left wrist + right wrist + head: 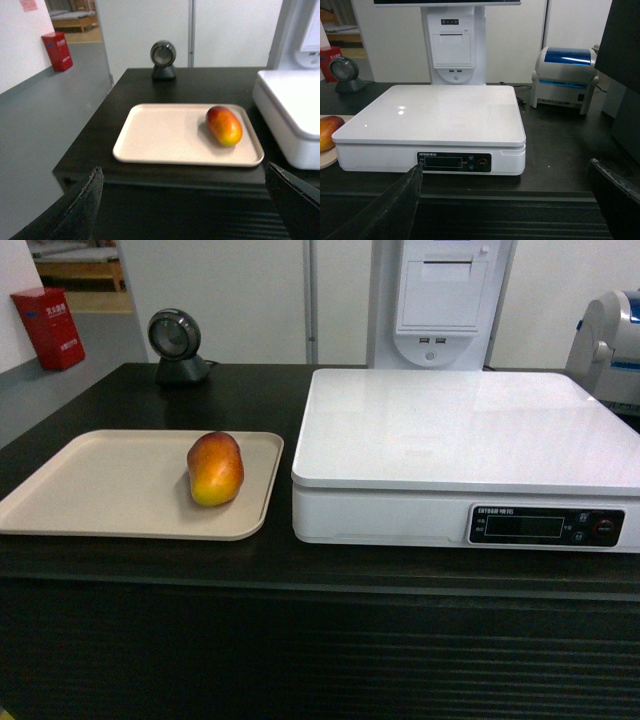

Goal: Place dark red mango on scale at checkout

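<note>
I see the dark red mango [215, 468] lying on its side on the beige tray [90, 490], near the tray's edge closest to the scale [470, 430]. The red end points away from me and the yellow end points toward me. The tray rests flat on the counter [300, 565], just beside the scale and apart from it. The scale sits on the same counter, with its glossy white top bare and its dark display strip [546, 525] facing me.

Behind the tray, a round black scanner [176, 345] stands upright on the counter. In the right wrist view, a white receipt unit [451, 42] stands behind the scale, and a white-and-blue label printer [566, 77] sits on the counter on the far side of the scale from the tray.

The left claw [185, 210] is spread wide, holds nothing, and is well short of the tray. The right claw [507, 205] is also spread wide, empty, and sits in front of the scale without touching it
</note>
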Tool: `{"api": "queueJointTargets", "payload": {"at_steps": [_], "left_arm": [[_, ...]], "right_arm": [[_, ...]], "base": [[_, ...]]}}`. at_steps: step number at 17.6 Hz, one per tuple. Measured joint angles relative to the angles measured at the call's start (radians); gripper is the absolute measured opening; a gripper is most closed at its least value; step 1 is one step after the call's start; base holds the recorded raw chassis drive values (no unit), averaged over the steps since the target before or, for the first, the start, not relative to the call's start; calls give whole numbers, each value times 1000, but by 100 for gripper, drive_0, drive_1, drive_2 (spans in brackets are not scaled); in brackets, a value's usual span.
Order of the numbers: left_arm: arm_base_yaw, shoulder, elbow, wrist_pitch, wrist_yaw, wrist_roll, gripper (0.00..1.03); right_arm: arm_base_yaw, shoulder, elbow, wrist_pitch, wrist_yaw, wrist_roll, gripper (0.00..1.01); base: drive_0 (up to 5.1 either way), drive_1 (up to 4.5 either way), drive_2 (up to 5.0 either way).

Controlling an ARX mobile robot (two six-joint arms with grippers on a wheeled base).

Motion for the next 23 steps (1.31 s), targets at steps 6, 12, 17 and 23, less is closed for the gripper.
{"api": "queueJointTargets", "payload": {"at_steps": [6, 12, 17, 23], "left_arm": [[-176, 618, 193, 491, -102, 1, 98], [-61, 1179, 507, 576, 168, 6, 98], [57, 1587, 889, 322, 311, -11, 98], [150, 1855, 1298, 16, 495, -163, 98]], "right_arm": [[0, 0, 0, -1, 1, 0, 98], [0, 0, 0, -1, 1, 0, 98], [0, 0, 0, -1, 1, 0, 98], [0, 0, 0, -1, 1, 0, 98]], "base": [[0, 0, 0], [0, 0, 0], [0, 0, 0], [0, 0, 0]]}}
